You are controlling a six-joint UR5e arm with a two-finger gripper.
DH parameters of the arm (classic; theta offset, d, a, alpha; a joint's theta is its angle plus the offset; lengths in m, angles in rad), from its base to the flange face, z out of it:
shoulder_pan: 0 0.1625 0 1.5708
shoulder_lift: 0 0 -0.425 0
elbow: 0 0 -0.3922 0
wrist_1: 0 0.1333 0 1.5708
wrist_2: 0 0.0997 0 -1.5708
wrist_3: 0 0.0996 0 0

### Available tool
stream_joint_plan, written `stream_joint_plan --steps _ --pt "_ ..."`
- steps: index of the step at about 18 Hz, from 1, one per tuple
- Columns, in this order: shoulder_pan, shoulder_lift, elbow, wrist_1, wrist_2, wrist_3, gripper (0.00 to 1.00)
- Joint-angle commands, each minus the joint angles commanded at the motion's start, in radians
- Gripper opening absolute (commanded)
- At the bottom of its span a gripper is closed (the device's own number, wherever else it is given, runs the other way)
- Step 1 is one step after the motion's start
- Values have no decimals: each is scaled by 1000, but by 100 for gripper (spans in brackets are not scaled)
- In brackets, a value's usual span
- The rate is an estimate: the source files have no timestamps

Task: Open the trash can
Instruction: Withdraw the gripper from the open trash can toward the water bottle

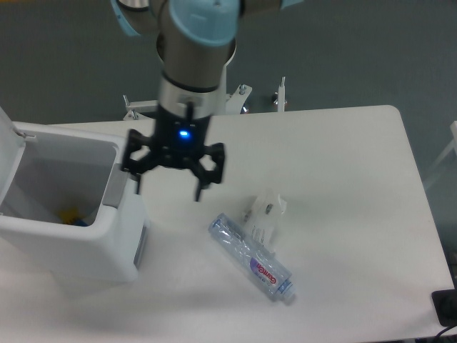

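Observation:
The white trash can [78, 243] stands at the table's left with its lid [6, 153] swung up at the far left edge. Its inside shows, with something yellow and blue at the bottom. The grey push tab [114, 187] sits on the can's right rim. My gripper [169, 189] hangs open just right of that rim, fingers spread wide and holding nothing. Its left fingertip [136, 187] is close to the tab; whether they touch I cannot tell.
A clear plastic bottle [251, 257] lies on its side on the white table [343, 186], right of the can. A crumpled clear wrapper [267, 209] rests against the bottle. A black object [446, 307] sits off the table's front right corner.

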Motion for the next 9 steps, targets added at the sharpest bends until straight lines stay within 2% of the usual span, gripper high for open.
stream_joint_plan --steps 2,5,9 --pt "57 -40 -8 8 0 139 100" --pt "137 -112 0 11 37 258 100" --pt "238 -224 6 11 71 482 100"
